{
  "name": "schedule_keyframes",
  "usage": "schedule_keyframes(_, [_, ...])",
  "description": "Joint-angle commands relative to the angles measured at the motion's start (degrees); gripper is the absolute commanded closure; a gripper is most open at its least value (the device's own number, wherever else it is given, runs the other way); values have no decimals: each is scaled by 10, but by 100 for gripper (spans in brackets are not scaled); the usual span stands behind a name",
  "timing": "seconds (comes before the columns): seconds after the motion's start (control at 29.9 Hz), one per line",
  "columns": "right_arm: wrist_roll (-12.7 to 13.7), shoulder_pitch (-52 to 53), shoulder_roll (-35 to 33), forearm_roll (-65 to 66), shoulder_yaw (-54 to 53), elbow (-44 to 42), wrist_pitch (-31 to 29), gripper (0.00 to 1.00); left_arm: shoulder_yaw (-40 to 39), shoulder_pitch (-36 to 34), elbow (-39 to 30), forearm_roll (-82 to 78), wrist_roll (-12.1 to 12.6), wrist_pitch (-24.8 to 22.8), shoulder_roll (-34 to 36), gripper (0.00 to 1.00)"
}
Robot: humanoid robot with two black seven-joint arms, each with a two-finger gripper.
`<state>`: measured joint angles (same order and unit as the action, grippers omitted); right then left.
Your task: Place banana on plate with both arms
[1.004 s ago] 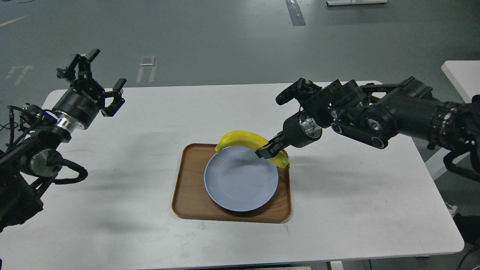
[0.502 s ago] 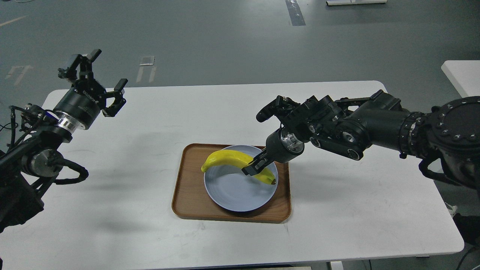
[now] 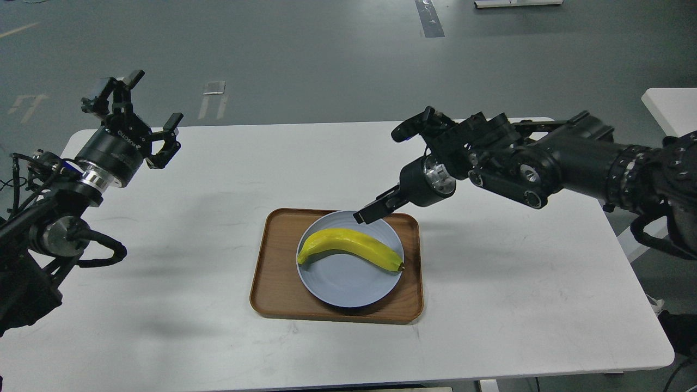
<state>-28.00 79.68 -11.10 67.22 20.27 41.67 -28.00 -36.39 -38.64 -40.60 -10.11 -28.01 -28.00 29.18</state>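
The yellow banana (image 3: 348, 247) lies flat across the pale blue-grey plate (image 3: 348, 286), its dark tip at the plate's right rim. The plate sits in the brown wooden tray (image 3: 277, 277). My right gripper (image 3: 368, 212) hangs just above the plate's far rim, clear of the banana and empty, its fingers seen side-on and slightly apart. My left gripper (image 3: 146, 103) is open and empty, raised above the table's far left corner, far from the tray.
The white table (image 3: 190, 207) carries only the tray. Its front edge runs along the bottom of the view. A second white table (image 3: 670, 106) stands at the far right. Grey floor lies beyond.
My right gripper lowered the banana onto the plate, let it go, and rose back up and to the right. My left arm has barely moved.
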Motion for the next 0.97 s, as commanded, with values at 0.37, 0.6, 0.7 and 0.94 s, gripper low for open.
schedule_keyframes(0.37, [0, -212, -176, -436, -277, 1, 0, 2, 2, 8, 3, -2, 0, 0, -34, 2])
schedule_keyframes(0.6, [0, -359, -162, -531, -415, 0, 0, 2, 7, 16, 10, -7, 0, 0, -62, 2])
schedule_keyframes(0.7, [0, -399, -151, -548, -452, -1, 0, 0, 10, 18, 10, -7, 0, 0, -68, 2])
schedule_keyframes(0.94, [0, -428, -151, -550, -474, 0, 0, 0, 10, 22, 12, -7, 0, 0, -73, 2])
